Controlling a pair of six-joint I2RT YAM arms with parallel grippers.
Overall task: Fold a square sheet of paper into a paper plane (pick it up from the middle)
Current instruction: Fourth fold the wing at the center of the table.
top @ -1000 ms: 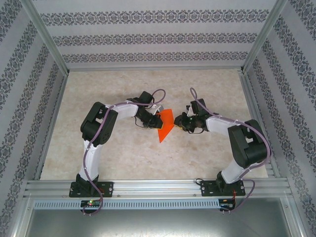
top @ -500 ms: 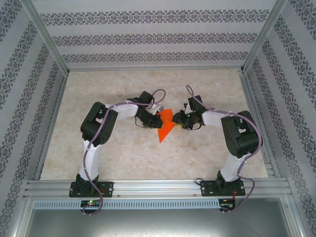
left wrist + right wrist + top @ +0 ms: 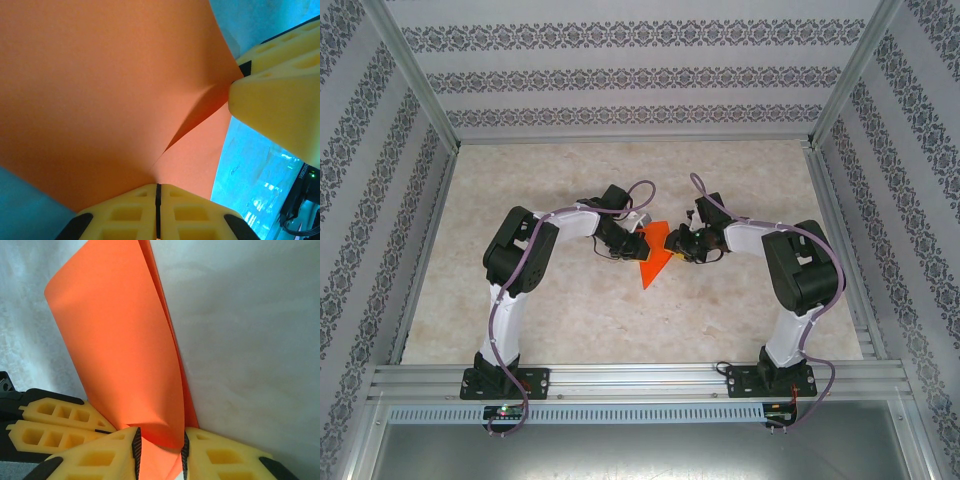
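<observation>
Tabletop (image 3: 570, 320), pale and marbled, lies under both my arms. My left arm (image 3: 520, 255) and right arm (image 3: 800, 270) bend inward and meet around the middle of it, a little to the far side. Between them I hold the square sheet of paper (image 3: 652, 262), bright orange-red and doubled into a wedge. Its broad end is far, up between my grippers, and its point aims near, toward my bases, leaning slightly left. Its long axis therefore runs far to near. Whether the tip touches the tabletop I cannot tell. My left gripper (image 3: 638, 243) is clamped on the sheet's left side. At that wrist my two yellow fingers (image 3: 125, 212) press flat together, and the paper fans out from the seam with a crease running off to the right. My right gripper (image 3: 678, 247) is closing on the right side. Its fingers (image 3: 220, 460) stand a narrow gap apart, and a curled double layer of paper fills that gap, touching both pads.
</observation>
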